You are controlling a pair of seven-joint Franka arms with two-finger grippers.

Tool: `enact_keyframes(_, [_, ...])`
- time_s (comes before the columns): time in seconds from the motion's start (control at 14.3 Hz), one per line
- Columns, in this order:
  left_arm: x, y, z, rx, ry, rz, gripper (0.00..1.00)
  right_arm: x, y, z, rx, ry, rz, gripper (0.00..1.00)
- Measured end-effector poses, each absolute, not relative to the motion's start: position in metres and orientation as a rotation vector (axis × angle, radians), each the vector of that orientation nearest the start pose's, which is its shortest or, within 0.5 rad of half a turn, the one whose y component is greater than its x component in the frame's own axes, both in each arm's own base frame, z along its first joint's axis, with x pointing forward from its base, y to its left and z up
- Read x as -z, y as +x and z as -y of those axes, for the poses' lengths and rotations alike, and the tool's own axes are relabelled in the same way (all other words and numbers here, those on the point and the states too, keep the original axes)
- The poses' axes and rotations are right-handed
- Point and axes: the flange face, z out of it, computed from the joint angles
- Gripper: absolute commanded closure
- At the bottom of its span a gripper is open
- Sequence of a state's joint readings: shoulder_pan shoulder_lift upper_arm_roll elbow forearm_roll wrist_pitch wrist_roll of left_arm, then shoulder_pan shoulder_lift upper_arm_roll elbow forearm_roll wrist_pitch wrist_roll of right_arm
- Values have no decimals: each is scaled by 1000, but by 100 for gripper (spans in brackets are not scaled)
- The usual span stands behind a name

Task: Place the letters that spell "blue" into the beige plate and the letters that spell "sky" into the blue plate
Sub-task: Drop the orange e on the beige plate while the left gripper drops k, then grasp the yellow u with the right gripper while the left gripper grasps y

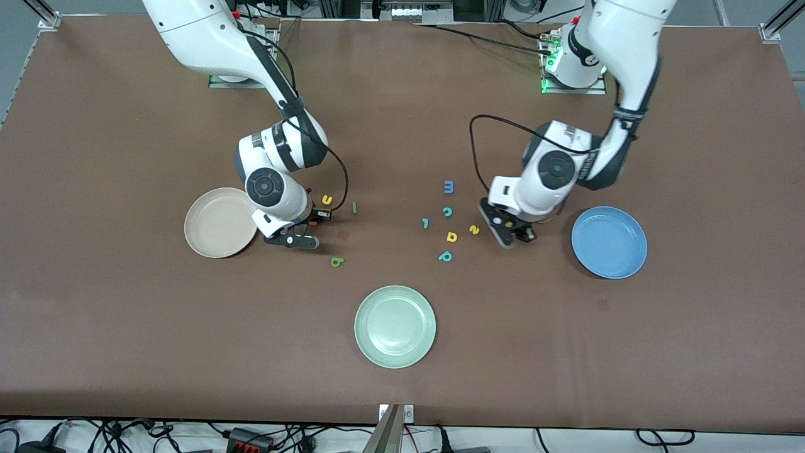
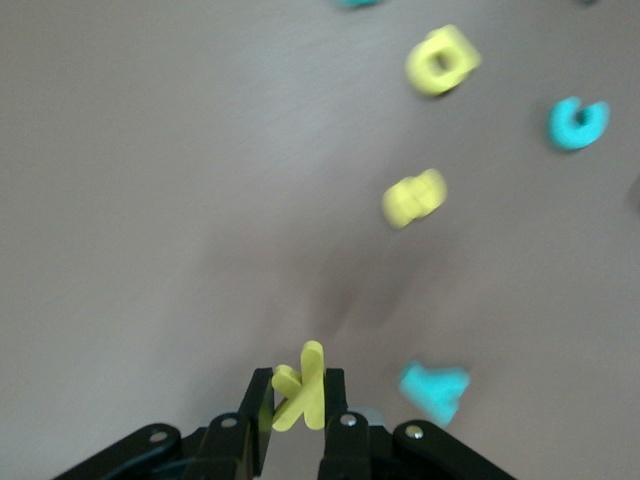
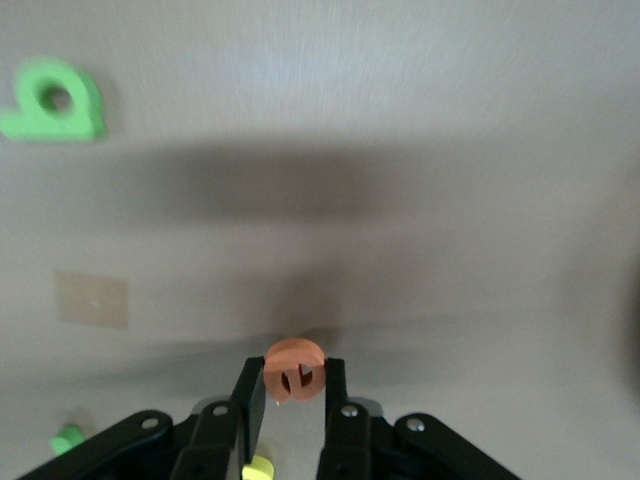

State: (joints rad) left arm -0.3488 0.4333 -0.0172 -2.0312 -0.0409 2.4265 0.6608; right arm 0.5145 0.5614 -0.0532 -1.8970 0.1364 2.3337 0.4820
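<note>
My left gripper [image 2: 300,385] is shut on the yellow k [image 2: 305,388], which stands upright between its fingers, low over the table beside the blue plate [image 1: 609,242]. The teal y [image 2: 433,390] lies close by and the yellow s [image 1: 474,229] a little farther toward the right arm's end. My right gripper [image 3: 294,375] is shut on the orange e [image 3: 294,368], low over the table beside the beige plate [image 1: 217,222]. The yellow u [image 1: 326,199], green l [image 1: 355,207] and dark green b [image 1: 337,262] lie around it on the table.
A pale green plate [image 1: 395,326] sits nearer the front camera, mid-table. A blue m [image 1: 448,187], teal c [image 1: 447,211], yellow d-like letter [image 1: 451,236] and two more teal letters [image 1: 445,256] lie between the two grippers.
</note>
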Motion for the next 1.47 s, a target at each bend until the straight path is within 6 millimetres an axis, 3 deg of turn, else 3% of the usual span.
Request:
enact_keyframes(0.14, [-254,580,159,-120,-2867,-1398,89,-222,566,-258,-198,-3116,-235,85])
enact_keyframes(0.21, [-263,590,131,-133,-2903,-1329,89,-236,573,-239,-222,-3114,-261,85])
enact_keyframes(0.35, [-271,603,72,-126,-2975,-1166,90,-256,587,-179,-290,-3106,-272,84])
enact_keyframes(0.49, [-265,606,17,-146,-3048,-974,86,-256,595,-105,-361,-3086,-277,84])
enact_keyframes(0.56, [-259,604,4,-167,-3072,-909,74,-249,594,-76,-393,-3075,-287,84])
enact_keyframes(0.63, [-251,603,-1,-192,-3087,-865,34,-241,589,-59,-422,-3068,-298,84])
enact_keyframes(0.7, [-242,601,1,-218,-3098,-833,3,-233,583,-52,-452,-3065,-303,81])
enact_keyframes(0.84, [-228,598,5,-255,-3111,-795,0,-219,572,-54,-485,-3066,-299,75])
enact_keyframes(0.98, [-228,599,10,-255,-3116,-777,0,-206,566,-56,-470,-3073,-289,0])
enact_keyframes(1.19, [-231,598,48,-270,-3141,-681,0,-199,566,-57,-449,-3077,-270,0])
enact_keyframes(1.33, [-232,588,97,-336,-3161,-573,0,-215,570,-67,-419,-3077,-245,0])
enact_keyframes(1.47, [-231,574,147,-376,-3177,-468,0,-233,568,-95,-394,-3082,-211,0])
